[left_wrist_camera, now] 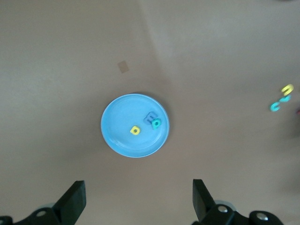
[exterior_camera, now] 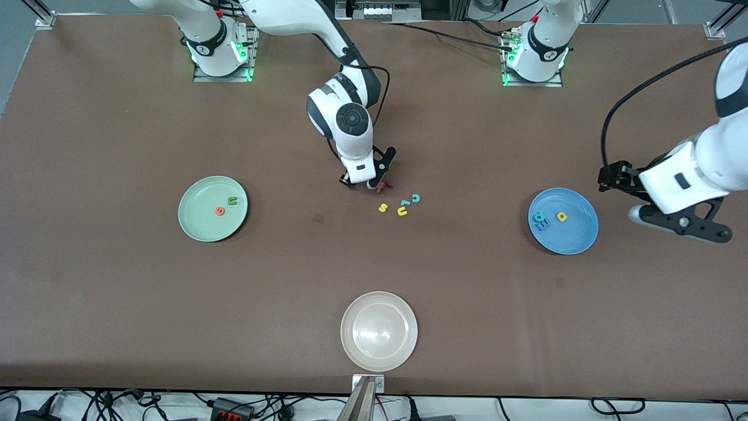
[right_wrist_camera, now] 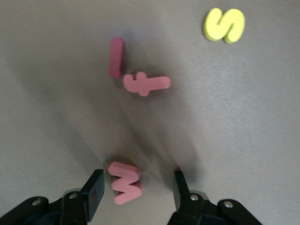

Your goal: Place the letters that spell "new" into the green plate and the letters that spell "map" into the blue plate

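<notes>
Foam, probably, light and a little soft, the pink w [right_wrist_camera: 125,183] lies flat on the tabletop [exterior_camera: 117,304] between the parted fingers of the right end effector [right_wrist_camera: 136,190], best pinched across its flat sides, while the left end effector [left_wrist_camera: 136,199] waits released above the blue plate [left_wrist_camera: 117,140].

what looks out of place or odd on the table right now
Nothing is spilled or damaged. One of the letters astray is the pinkish-red w, on the table between the right gripper fingers rather than in the green plate with the n and e. The blue plate holds its three letters.
</notes>
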